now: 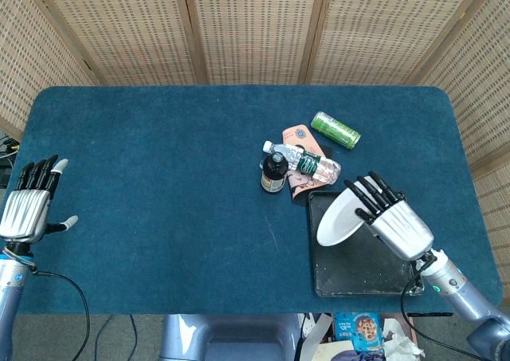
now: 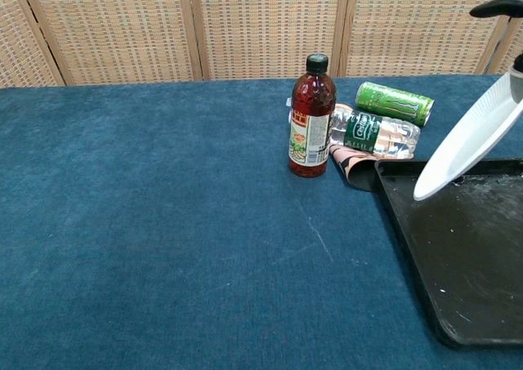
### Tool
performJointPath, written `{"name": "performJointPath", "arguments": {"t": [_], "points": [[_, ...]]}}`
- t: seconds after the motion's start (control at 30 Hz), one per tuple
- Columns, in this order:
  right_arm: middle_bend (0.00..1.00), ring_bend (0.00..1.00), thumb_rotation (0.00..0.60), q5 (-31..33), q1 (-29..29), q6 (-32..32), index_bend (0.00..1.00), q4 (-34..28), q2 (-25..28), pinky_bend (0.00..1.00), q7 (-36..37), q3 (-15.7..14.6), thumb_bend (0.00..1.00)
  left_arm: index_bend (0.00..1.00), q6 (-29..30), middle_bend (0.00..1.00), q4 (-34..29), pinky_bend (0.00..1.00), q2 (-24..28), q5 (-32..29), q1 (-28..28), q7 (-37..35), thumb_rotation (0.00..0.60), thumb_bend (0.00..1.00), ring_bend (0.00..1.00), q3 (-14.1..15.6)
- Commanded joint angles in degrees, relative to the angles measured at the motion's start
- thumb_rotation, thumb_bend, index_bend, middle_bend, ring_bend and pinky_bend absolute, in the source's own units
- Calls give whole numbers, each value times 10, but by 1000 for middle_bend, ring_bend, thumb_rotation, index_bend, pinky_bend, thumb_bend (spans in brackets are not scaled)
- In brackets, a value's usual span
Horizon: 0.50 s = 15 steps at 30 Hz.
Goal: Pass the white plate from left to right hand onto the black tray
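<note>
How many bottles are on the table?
2: a brown bottle standing upright, and a clear bottle lying on its side just right of it, by the tray.

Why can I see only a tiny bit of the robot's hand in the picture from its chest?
In the chest view the right hand is cut off by the picture's edge, so only dark fingertips and the tilted white plate show; in the head view the whole hand is sharp and evenly lit, holding the plate over the black tray.
</note>
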Motion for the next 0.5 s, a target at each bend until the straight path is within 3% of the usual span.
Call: {"name": "performJointPath", "arguments": {"t": [0.03,0.23,0.3,0.33,0.4,0.5], "points": [[29,0,600,13,-17,4,667,26,-8,50,24,-4,517,0,0,0,-1,0,-1,2,0,3,600,0,0,1],[29,0,600,24,-43,5,667,93,-50,50,78,-12,517,0,-1,0,-2,0,-4,2,0,8,600,0,0,1],[30,0,600,26,-48,7,639,104,-58,50,90,-13,448,0,-2,0,-2,0,-4,2,0,9,600,0,0,1],[31,0,600,26,-50,8,599,109,-60,50,96,-14,391,0,-2,0,-2,0,-4,1,0,10,600,0,0,1],[26,0,600,26,-57,2,408,118,-61,39,114,-23,161,0,-3,0,-3,0,-4,-1,0,11,600,0,0,0],[2,0,600,27,-66,-16,178,117,-51,3,119,-36,8,0,-5,0,-3,0,-4,-3,0,13,600,0,0,0]]}}
